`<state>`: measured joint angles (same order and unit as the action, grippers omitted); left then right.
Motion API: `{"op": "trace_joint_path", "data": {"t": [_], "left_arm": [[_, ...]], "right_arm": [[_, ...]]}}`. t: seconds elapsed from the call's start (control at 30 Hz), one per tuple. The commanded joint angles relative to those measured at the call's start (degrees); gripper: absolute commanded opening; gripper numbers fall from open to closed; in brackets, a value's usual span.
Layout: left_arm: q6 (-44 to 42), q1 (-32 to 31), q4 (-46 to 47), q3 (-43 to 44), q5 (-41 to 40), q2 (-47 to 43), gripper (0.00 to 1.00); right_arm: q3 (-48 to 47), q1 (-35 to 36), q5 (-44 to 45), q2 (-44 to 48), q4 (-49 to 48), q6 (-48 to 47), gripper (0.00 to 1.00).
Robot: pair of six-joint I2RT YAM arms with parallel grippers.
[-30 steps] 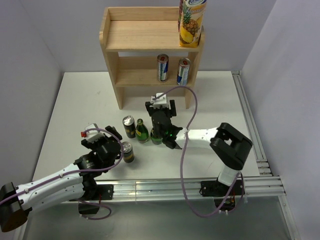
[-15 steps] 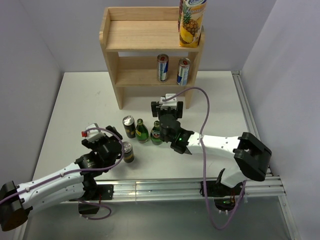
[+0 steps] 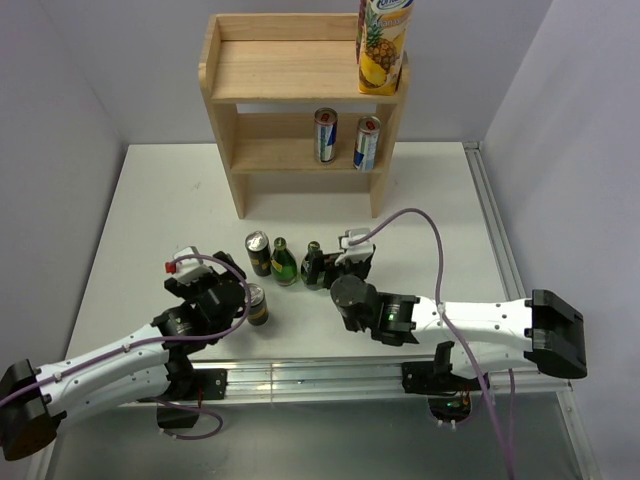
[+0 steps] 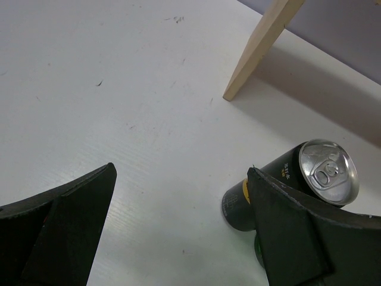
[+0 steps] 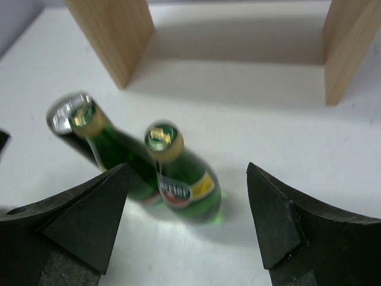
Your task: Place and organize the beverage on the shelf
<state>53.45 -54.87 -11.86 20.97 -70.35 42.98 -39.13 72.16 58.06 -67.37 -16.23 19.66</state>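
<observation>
Shelf (image 3: 285, 70) at upper centre of top view, well apart from both grippers. Right gripper (image 5: 186, 202) spread, empty, green bottle (image 5: 178, 179) just ahead at frame centre. Left gripper (image 4: 178, 179) spread wide, dark can (image 4: 297, 185) beside lower-right finger.

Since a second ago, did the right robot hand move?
Yes. The right gripper has backed away from the shelf, toward the near edge of the table.
</observation>
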Motion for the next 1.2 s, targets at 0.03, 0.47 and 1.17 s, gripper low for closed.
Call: {"op": "trace_joint_path", "data": {"t": [0.03, 0.47, 1.17], "left_arm": [[-1.33, -0.24, 2.79, 1.01, -0.67, -1.32, 0.99], [-5.38, -0.32, 7.29, -0.58, 0.30, -1.59, 0.99], [-4.41, -0.32, 6.32, 0.21, 0.47, -0.36, 0.99]], "right_arm": [[4.84, 2.11, -3.91, -0.29, 4.72, 13.80, 0.87], [9.25, -4.83, -18.77, -15.59, -12.85, 18.49, 0.88], [5.21, -13.36, -17.11, -31.85, -29.03, 9.88, 0.87]]}}
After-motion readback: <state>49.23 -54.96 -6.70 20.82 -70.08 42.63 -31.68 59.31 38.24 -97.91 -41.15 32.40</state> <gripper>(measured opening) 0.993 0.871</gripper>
